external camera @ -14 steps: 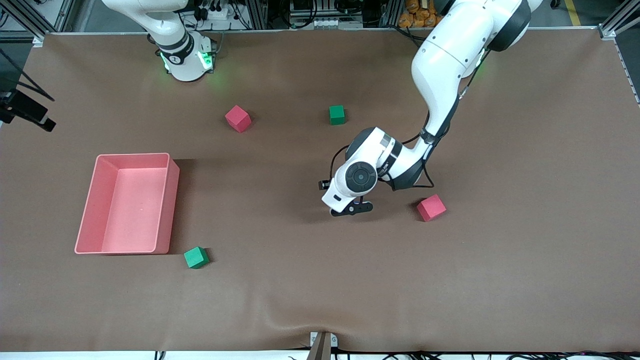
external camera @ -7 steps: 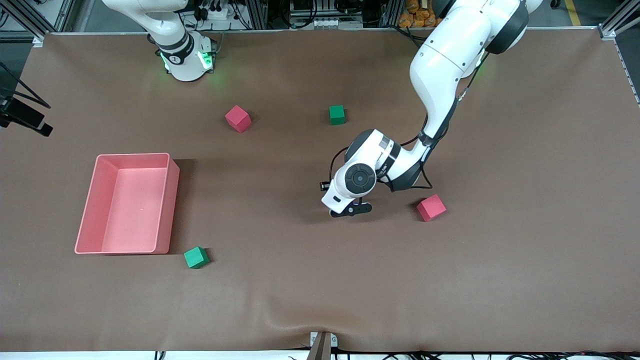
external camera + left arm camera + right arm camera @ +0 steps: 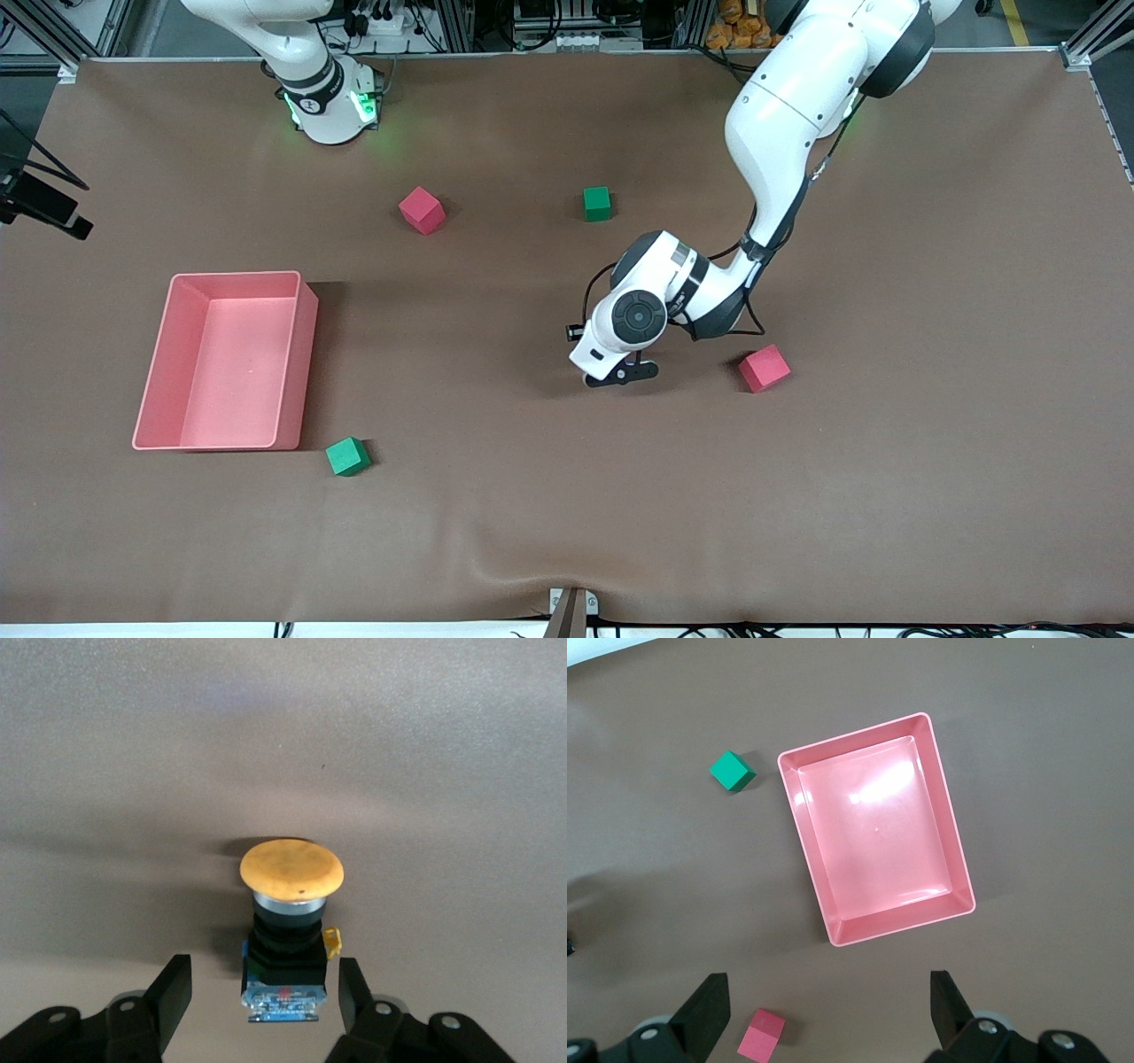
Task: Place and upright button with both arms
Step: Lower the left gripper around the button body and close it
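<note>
Left gripper (image 3: 266,992) low over the brown table mat (image 3: 886,443), fingers apart.
The orange-capped black-bodied push-button (image 3: 285,930) lies between them, untouched; right gripper (image 3: 831,1010) waits spread above the pink plastic tray (image 3: 811,850).

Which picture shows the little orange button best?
The left wrist view: the button fills the middle, orange cap and black body plain, between the open left gripper. In the front view that arm's wrist hides it. The right wrist view shows no button.
</note>
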